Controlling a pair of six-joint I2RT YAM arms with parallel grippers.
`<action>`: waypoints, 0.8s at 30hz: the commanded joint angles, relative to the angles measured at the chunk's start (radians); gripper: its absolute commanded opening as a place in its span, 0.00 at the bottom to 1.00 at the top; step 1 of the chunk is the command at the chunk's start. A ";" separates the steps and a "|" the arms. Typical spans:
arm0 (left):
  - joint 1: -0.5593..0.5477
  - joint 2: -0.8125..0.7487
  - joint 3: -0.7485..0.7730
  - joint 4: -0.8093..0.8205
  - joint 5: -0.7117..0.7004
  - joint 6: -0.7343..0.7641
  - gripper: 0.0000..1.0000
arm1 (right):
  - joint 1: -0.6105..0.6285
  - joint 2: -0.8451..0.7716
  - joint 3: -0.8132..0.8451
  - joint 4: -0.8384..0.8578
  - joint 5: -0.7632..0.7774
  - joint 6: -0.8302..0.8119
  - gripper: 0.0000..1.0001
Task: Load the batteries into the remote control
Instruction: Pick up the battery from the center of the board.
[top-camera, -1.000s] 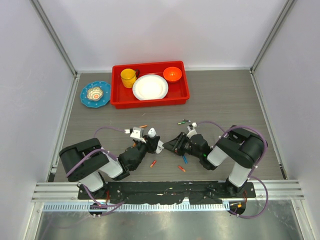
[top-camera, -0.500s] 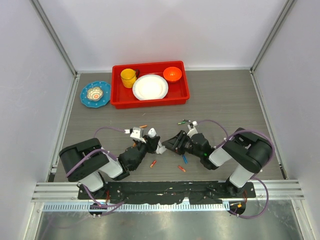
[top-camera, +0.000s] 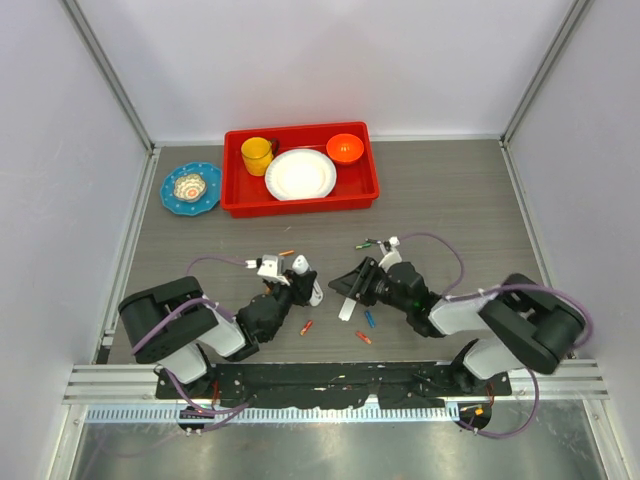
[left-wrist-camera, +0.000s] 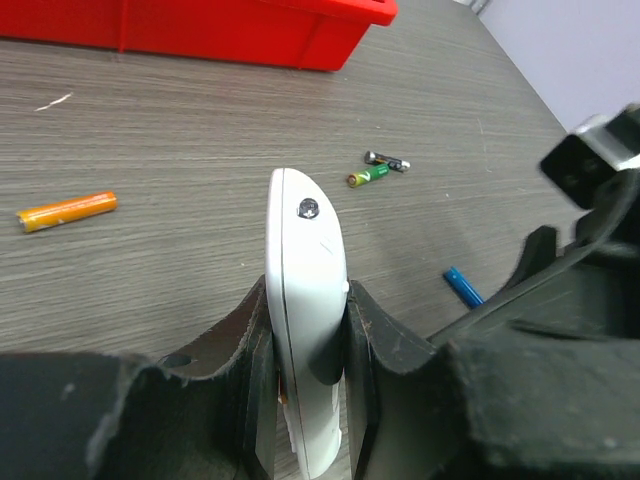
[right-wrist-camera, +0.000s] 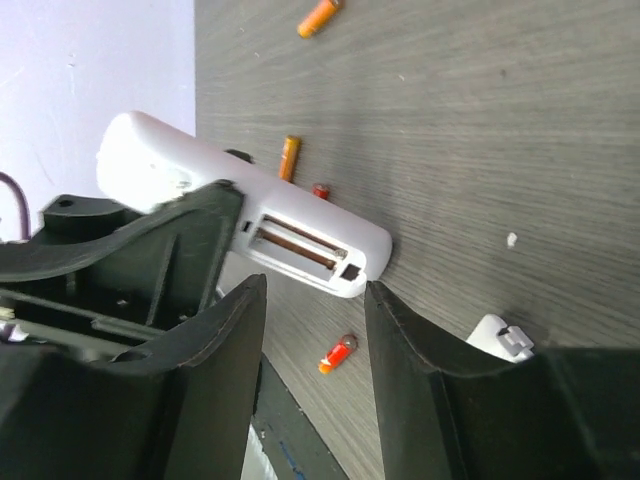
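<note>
My left gripper (top-camera: 303, 287) is shut on the white remote control (left-wrist-camera: 305, 290) and holds it on edge just above the table. In the right wrist view the remote (right-wrist-camera: 300, 240) shows its open battery recess, which looks empty. My right gripper (right-wrist-camera: 313, 297) is open and empty, its jaws just short of the remote's recess end. It also shows in the top view (top-camera: 347, 284). Batteries lie loose on the table: an orange one (left-wrist-camera: 67, 210), a green one (left-wrist-camera: 372, 174), a blue one (left-wrist-camera: 463, 287) and a red one (right-wrist-camera: 338, 354).
The small white cover piece (top-camera: 347, 306) lies on the table under my right gripper. A red tray (top-camera: 232, 195) with a yellow cup, a white plate and an orange bowl stands at the back. A blue dish (top-camera: 191, 187) sits left of it.
My right arm has stretched out lower and its gripper has shifted slightly. The white cover piece now shows on the table below it. My left gripper still holds the remote in place.
</note>
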 joint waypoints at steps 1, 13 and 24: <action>-0.006 -0.031 -0.026 0.188 -0.125 0.055 0.00 | -0.033 -0.231 0.089 -0.285 0.038 -0.178 0.50; 0.122 -0.629 0.179 -0.782 0.065 -0.277 0.00 | -0.026 -0.520 0.362 -1.113 0.541 -0.645 0.53; 0.408 -0.908 0.127 -0.884 0.763 -0.409 0.00 | -0.025 -0.505 0.392 -1.210 0.608 -0.645 0.57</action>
